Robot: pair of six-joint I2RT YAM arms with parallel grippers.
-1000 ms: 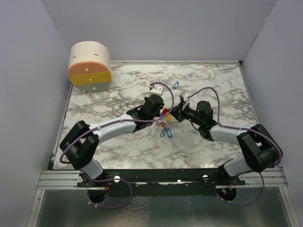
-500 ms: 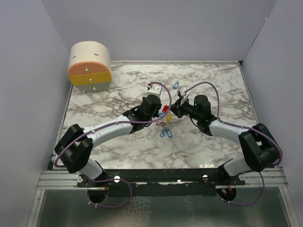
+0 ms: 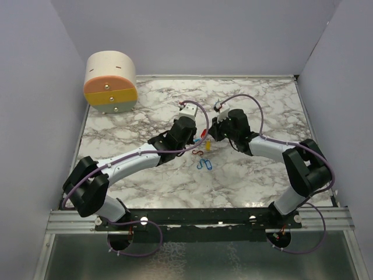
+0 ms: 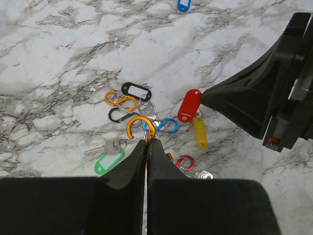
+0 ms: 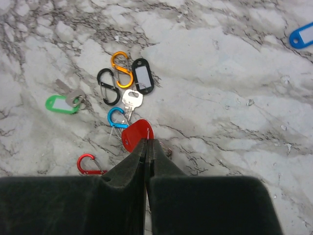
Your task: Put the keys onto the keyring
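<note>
In the left wrist view the orange hook [image 4: 140, 126] runs its lower end out of sight between the shut tips of the left tool [image 4: 147, 142]. The tool's body also covers part of the green tag [image 4: 103, 165] and of the red hook [image 4: 185, 161]. The blue tag [image 4: 183, 5] is cut by the top edge. The right tool [image 5: 146, 141] hides the red tag's [image 5: 136, 134] near end. From above, the keys [image 3: 199, 153] are too small to sort — some lie under the arms.

The left arm [image 3: 131, 158] and right arm [image 3: 269, 149] show white links, black joints, purple cables [image 3: 240, 95].
</note>
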